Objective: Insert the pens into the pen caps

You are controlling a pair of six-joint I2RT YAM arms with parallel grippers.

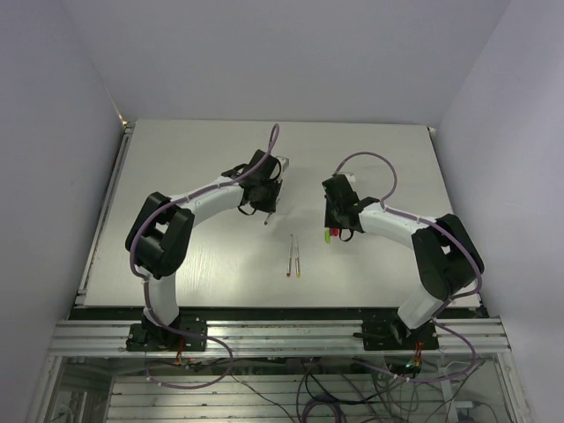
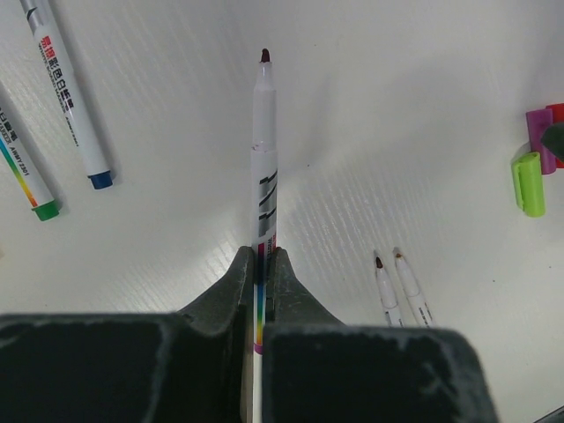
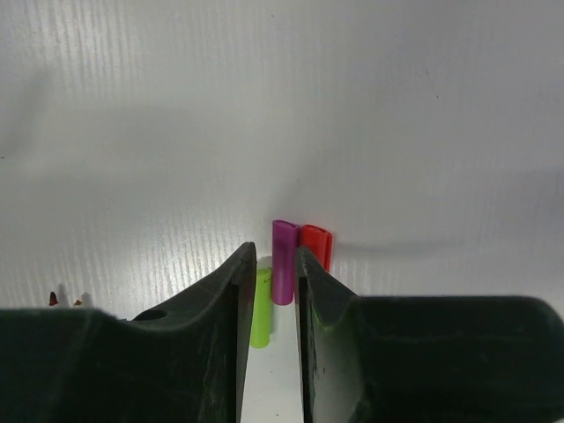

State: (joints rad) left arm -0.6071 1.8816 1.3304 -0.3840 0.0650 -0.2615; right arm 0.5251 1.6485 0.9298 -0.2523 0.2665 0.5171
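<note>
My left gripper (image 2: pixel 263 256) is shut on a white pen (image 2: pixel 263 150) whose dark red tip points away; in the top view the gripper (image 1: pixel 267 204) holds it over the table's middle. Two uncapped pens (image 2: pixel 398 293) lie side by side near the centre of the table (image 1: pixel 293 256). A light green cap (image 3: pixel 262 304), a purple cap (image 3: pixel 283 262) and a red cap (image 3: pixel 315 247) lie together. My right gripper (image 3: pixel 274 256) is open just above them, its jaws either side of the purple and green caps, and shows in the top view (image 1: pixel 332 229) too.
A pen with a blue tail end and one with a green tail end lie at the upper left of the left wrist view. The white table (image 1: pixel 176 176) is walled at the back and both sides.
</note>
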